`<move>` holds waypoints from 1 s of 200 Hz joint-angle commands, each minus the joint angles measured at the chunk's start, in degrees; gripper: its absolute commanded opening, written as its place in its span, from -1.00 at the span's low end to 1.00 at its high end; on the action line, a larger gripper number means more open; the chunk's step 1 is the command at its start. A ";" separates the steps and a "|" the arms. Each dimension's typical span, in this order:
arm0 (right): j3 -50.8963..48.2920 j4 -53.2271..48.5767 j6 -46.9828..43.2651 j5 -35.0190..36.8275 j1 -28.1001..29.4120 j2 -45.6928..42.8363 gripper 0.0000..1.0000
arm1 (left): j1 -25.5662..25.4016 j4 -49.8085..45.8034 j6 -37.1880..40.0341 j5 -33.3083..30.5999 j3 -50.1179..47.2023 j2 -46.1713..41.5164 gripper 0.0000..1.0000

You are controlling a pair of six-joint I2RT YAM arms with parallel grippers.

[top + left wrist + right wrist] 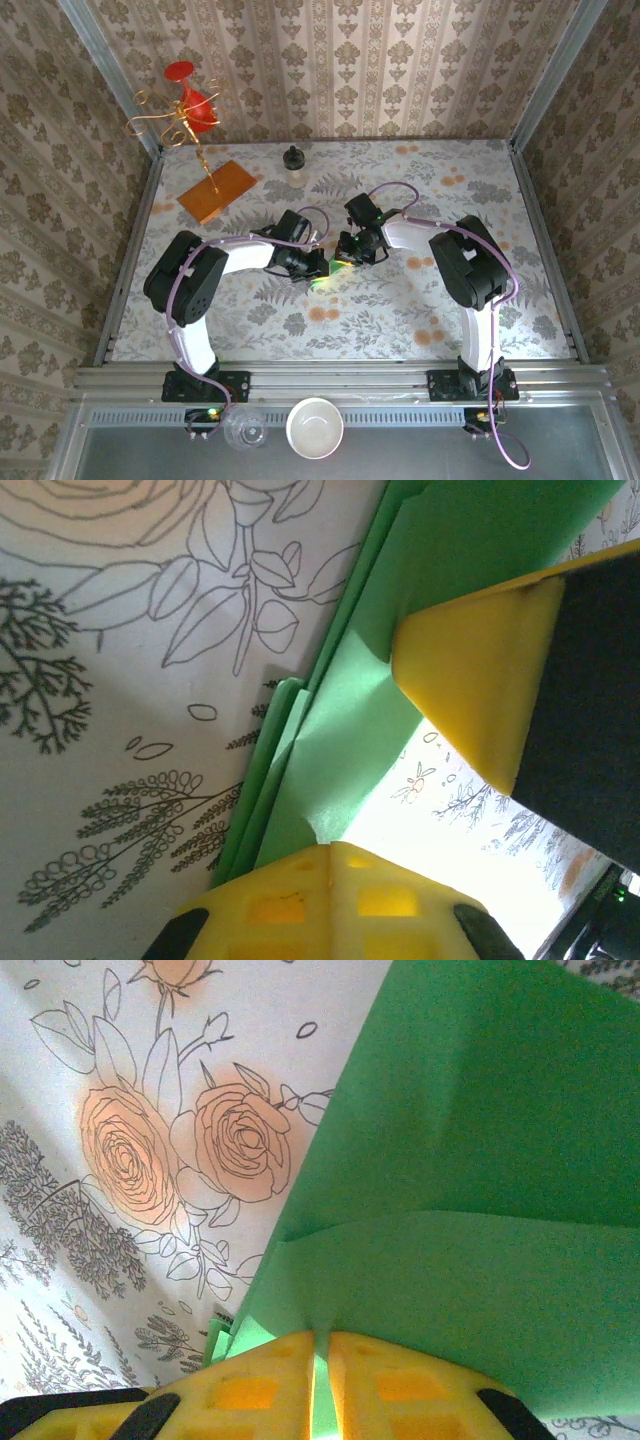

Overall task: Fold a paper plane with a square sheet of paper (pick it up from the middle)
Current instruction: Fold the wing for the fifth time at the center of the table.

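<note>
The square sheet of paper (328,276), bright green and creased into lengthwise layers, lies on the middle of the table between both grippers. My left gripper (330,852) is shut on its lower edge, and the layered folds (340,710) run up and away to the right. My right gripper (320,1345) is shut on another edge, with a green strip showing in the slit between its yellow fingers; broad flaps (470,1180) spread above. The right gripper's yellow finger (470,680) presses the paper in the left wrist view. From this close I cannot tell whether it has a paper plane's shape.
An orange-brown board (217,190) lies at the back left, beside a gold wire stand with a red vase (190,105). A small dark bottle (293,160) stands at the back wall. A white bowl (315,427) and a glass (245,428) sit below the table's front rail.
</note>
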 commanded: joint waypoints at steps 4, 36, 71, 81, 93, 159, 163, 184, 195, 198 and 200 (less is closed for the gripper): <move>-0.58 -6.24 -1.27 3.52 -0.36 3.60 -0.65 | 0.97 -3.92 3.17 0.66 0.36 1.41 -0.88; -0.58 -7.22 -1.73 3.92 -0.36 3.96 -0.65 | 1.76 -5.20 4.71 1.02 -0.06 1.57 -0.91; -0.42 -7.94 -2.07 4.33 -0.36 4.09 -0.65 | 2.04 -7.09 7.37 1.98 -0.82 1.42 -0.97; -0.40 -8.07 -2.17 4.37 -0.36 4.13 -0.65 | 2.04 -8.04 8.50 2.15 -1.20 1.15 -0.99; -0.40 -8.20 -2.22 4.37 -0.36 4.19 -0.65 | 2.04 -9.49 9.78 1.92 -1.67 0.55 -1.00; -0.40 -8.20 -2.15 4.53 -0.44 4.35 -0.65 | 2.86 -13.15 11.76 0.10 -7.64 -3.73 -1.00; -0.40 -8.20 -2.20 4.53 -0.44 4.35 -0.65 | 2.95 -13.11 11.67 -0.09 -8.17 -4.13 -1.00; -0.40 -8.20 -2.18 4.55 -0.44 4.52 -0.66 | 4.25 -13.13 11.36 -0.56 -10.82 -6.04 -1.00; -0.49 -8.12 -2.18 4.50 -0.42 4.37 -0.66 | 4.88 -13.08 11.17 -0.54 -12.03 -7.06 -1.00; -0.53 -8.04 -2.18 4.37 -0.44 4.36 -0.65 | 5.04 -13.12 11.06 -0.54 -12.22 -7.45 -1.00; -0.57 -7.98 -2.18 4.33 -0.44 4.35 -0.66 | 5.10 -13.14 11.00 -0.43 -12.41 -7.71 -1.00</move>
